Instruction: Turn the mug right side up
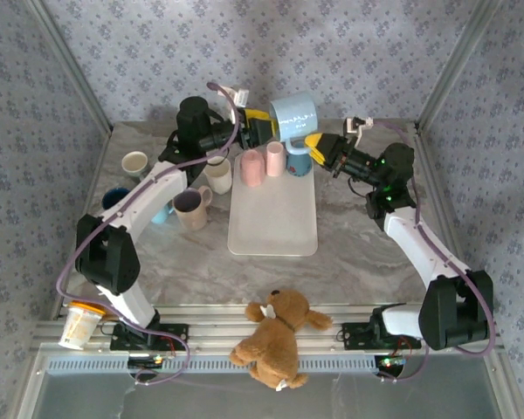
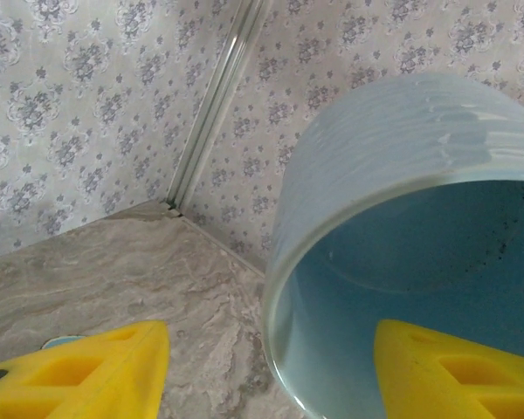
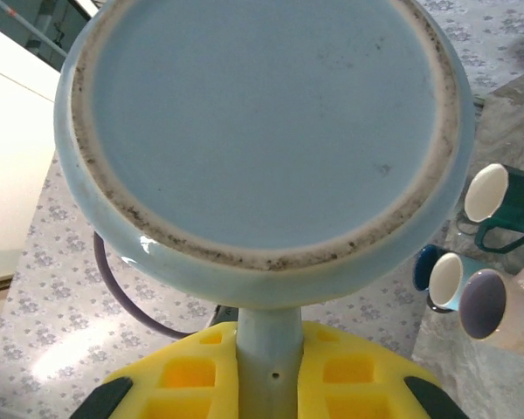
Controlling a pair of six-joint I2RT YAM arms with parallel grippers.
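Teddy bear (image 1: 275,336) sits at the 6 o'clock edge of the counter (image 1: 358,253), not in play. Light blue mug (image 1: 294,120) is up in the air over the 12 o'clock end of the white tray (image 1: 275,227), lying on its side, mouth toward 9 o'clock, base toward 3.

Right gripper (image 3: 266,367): jaws clamped on the mug's handle, base facing its camera. Left gripper (image 2: 271,349): jaws part open, straddling the mug wall, one finger (image 2: 445,367) inside the mouth, the other (image 2: 87,371) outside with a gap to the wall. No grip there yet.

Step looks like a handover at the rim.
- Seat the left jaws deep on the wall and squeeze firm before the right lets go of the handle; glazed wall, likely slippery.
- Roll the mouth up while high; pink cups (image 1: 262,164) stand just below.
- Lower base-first onto a bare part of the tray.
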